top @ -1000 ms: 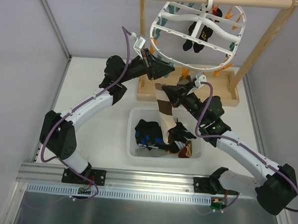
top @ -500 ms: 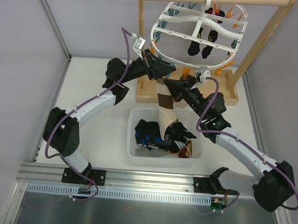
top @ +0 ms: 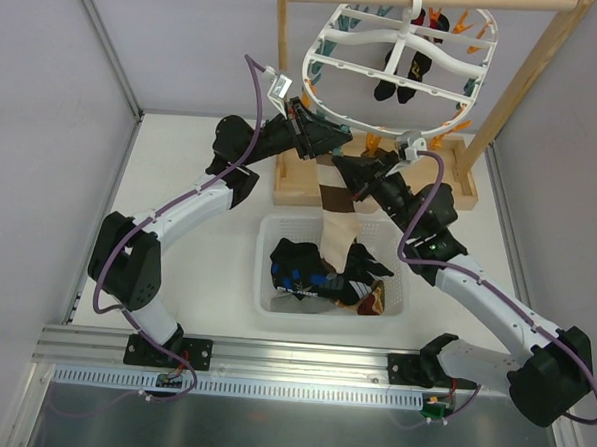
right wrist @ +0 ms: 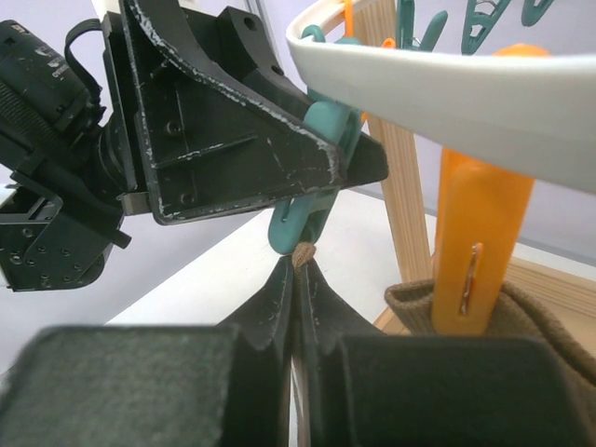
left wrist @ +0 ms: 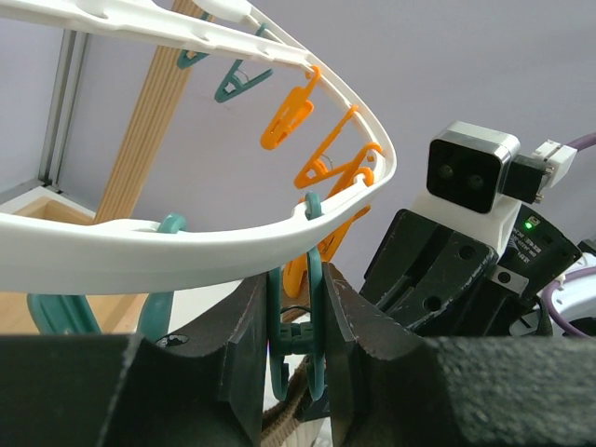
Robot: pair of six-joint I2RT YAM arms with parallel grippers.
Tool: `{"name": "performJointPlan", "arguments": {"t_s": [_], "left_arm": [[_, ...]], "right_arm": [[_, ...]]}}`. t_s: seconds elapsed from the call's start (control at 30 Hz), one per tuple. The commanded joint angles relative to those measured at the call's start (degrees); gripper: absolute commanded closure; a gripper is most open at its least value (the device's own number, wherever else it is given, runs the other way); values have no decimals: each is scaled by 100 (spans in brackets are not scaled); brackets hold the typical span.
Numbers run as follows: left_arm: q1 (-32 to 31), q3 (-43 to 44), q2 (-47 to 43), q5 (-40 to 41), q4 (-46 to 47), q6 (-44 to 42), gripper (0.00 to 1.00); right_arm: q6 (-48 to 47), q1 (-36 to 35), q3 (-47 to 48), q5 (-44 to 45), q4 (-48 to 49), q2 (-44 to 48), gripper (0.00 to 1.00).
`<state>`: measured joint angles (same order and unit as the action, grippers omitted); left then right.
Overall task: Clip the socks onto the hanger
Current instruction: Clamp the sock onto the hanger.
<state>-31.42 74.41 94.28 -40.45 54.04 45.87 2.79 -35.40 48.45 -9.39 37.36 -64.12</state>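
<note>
- Since a second ago the right gripper (top: pixel 340 167) has climbed up and back toward the left gripper (top: pixel 339 141), drawing the banded sock (top: pixel 335 203) up out of the basket (top: pixel 265 244). The hanger (top: pixel 327 83) has swung a little, and the black socks (top: pixel 401 73) pegged on it now sit further back.
- Nearest the arm bases, the white basket holds a pile of socks (top: pixel 306 274), black and patterned.
- The banded sock hangs from the right gripper in tan, dark brown and white bands. Its lower end hangs over the pile in the basket.
- In the right wrist view, the right gripper (right wrist: pixel 298 265) has its jaws pressed together on a thin tan edge of the sock, just below the tip of a teal peg (right wrist: pixel 312 219).
- Beside that, an orange peg (right wrist: pixel 475 251) hangs from the white rim, with tan knit fabric behind its lower end. Whether it grips the fabric cannot be told.
- In the left wrist view, the left gripper (left wrist: pixel 296 326) is clamped on the teal peg (left wrist: pixel 300 279), one finger on each side, directly under the hanger rim (left wrist: pixel 233 247).
- Further orange pegs (left wrist: pixel 289 116) dangle along the rim beyond.
- Farthest back, the hanger hangs from the top bar of the wooden frame (top: pixel 510 99), whose base rests on the table (top: pixel 179 207).
</note>
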Motion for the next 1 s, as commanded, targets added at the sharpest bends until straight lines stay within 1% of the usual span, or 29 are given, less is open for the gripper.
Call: {"name": "performJointPlan", "arguments": {"t_s": [0.0,0.33,0.47,0.7,0.97], "left_arm": [[-31,117,-15,-648,142,-69,100],[-31,126,46,-895,379,-43,100],[-31,117,55,-930,432,-139,100],[-31,162,82,-1000,511,-218,100],[-31,170,117,-1027,581,-254,100]], "right_arm": [[55,112,253,34,386,137,99],[196,244,209,-335,860,92,99],[292,253,174,-432,913,163,99],[354,270,244,-336,615,303,99],[618,332,341,-274,517,312,99]]}}
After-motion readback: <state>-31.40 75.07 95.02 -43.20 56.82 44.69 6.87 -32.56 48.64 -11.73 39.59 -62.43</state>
